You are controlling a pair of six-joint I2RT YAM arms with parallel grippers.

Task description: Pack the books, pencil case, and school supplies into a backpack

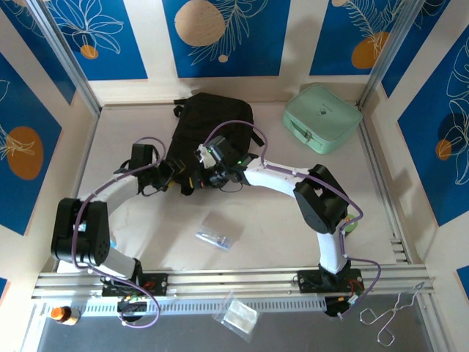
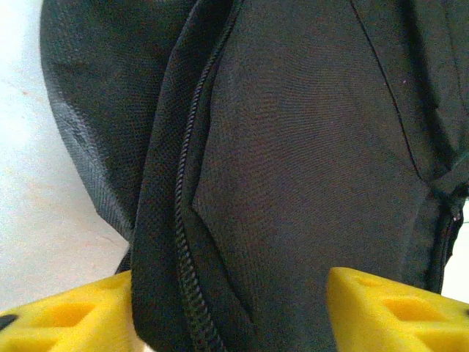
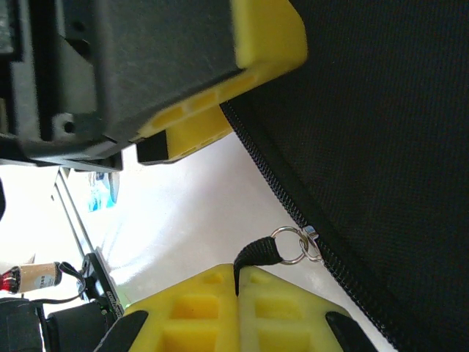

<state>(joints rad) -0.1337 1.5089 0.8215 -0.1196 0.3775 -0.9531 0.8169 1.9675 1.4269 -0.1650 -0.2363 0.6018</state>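
Note:
The black backpack (image 1: 212, 121) lies at the back middle of the table. My left gripper (image 1: 174, 176) is at its near left edge. Its yellow fingers (image 2: 66, 319) stand open, one on each side of a fold of backpack (image 2: 293, 147) fabric with a zip. My right gripper (image 1: 214, 170) is just to its right, shut on the black zip-pull strap (image 3: 258, 255). The strap hangs from a metal ring (image 3: 290, 245) on the backpack's zip. The transparent pencil case (image 1: 218, 233) lies flat on the table nearer the arm bases. The books are out of view.
A mint-green rounded case (image 1: 321, 117) sits at the back right. On the front ledge lie a small clear pouch (image 1: 236, 315), metal tongs (image 1: 392, 315) and a small bottle (image 1: 62, 314). The left gripper's yellow finger (image 3: 249, 66) is close above my right gripper (image 3: 238, 270).

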